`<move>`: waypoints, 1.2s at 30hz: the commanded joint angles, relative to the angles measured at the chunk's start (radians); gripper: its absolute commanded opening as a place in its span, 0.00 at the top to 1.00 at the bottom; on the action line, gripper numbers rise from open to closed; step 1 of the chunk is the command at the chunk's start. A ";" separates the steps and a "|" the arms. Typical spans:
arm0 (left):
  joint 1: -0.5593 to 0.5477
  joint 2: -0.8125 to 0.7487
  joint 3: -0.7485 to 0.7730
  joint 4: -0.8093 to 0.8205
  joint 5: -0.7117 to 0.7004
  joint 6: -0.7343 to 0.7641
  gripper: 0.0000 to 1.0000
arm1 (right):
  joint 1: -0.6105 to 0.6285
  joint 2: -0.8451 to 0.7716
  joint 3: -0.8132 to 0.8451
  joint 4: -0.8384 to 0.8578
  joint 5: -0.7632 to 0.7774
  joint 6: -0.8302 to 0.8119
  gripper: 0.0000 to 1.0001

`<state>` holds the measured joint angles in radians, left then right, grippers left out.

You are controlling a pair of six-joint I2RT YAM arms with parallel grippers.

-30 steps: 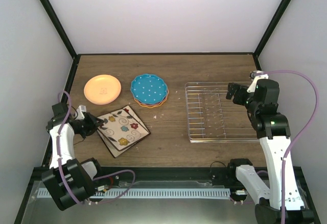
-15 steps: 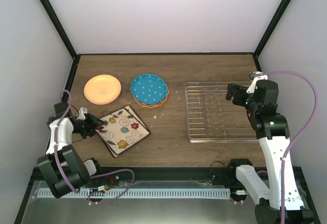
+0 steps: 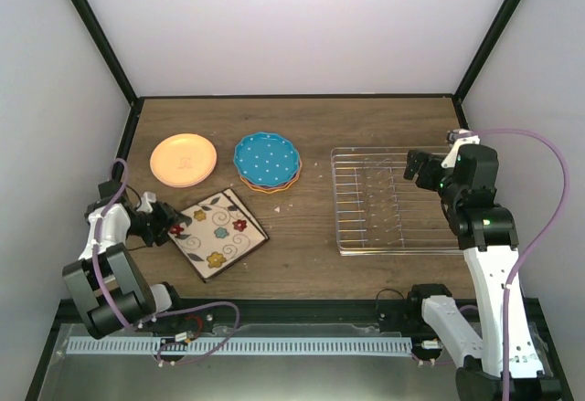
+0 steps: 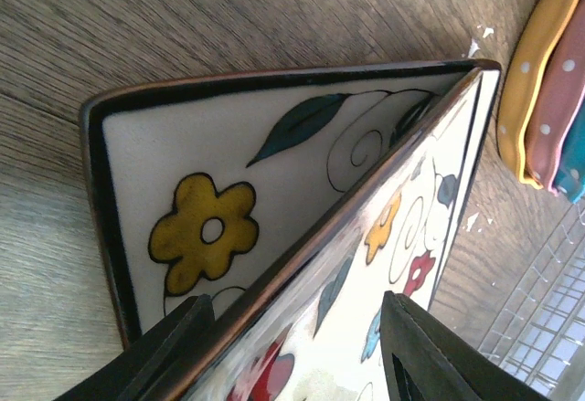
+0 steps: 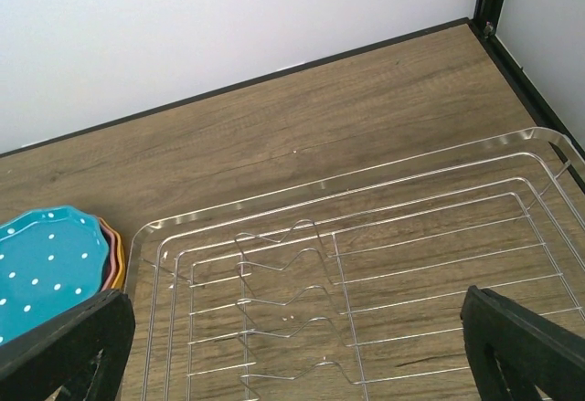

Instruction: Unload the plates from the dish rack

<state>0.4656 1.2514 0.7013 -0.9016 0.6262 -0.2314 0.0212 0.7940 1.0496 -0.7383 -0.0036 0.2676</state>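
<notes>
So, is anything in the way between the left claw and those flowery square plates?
Nothing visible. The left claw sits right at the left corner of the stacked square flower plates, with its fingers on either side of the upper plate's rim. Only wooden table and, close by, round plates surround them.

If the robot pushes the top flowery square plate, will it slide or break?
Probably slide: the top square plate looks glossy and lies crooked on the lower square plate, so it may skid off. It looks like stiff ceramic, so a drop could chip it.
</notes>
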 commanded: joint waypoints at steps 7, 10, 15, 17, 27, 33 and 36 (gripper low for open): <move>-0.036 0.057 0.063 0.070 -0.045 0.004 0.46 | -0.006 -0.011 0.003 0.020 0.000 0.016 0.00; -0.056 0.076 0.084 0.071 -0.074 0.006 0.39 | -0.006 -0.015 0.003 0.020 0.002 0.017 0.00; -0.081 0.117 0.116 0.061 -0.107 0.006 0.31 | -0.006 -0.027 -0.003 0.015 0.006 0.022 0.00; -0.084 0.126 0.131 0.051 -0.127 0.007 0.29 | -0.006 -0.034 -0.006 0.012 0.012 0.023 0.00; -0.094 0.168 0.177 0.008 -0.188 -0.010 0.18 | -0.006 -0.050 -0.023 0.009 0.022 0.035 0.00; -0.094 0.180 0.181 0.007 -0.195 -0.013 0.09 | -0.006 -0.036 -0.020 0.006 0.025 0.031 0.00; -0.094 0.165 0.195 0.006 -0.226 -0.014 0.06 | -0.006 -0.016 -0.010 -0.002 0.009 0.022 0.00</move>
<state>0.3740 1.4258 0.8597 -0.8810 0.4355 -0.2386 0.0208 0.7628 1.0252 -0.7380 0.0044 0.2962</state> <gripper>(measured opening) 0.927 0.997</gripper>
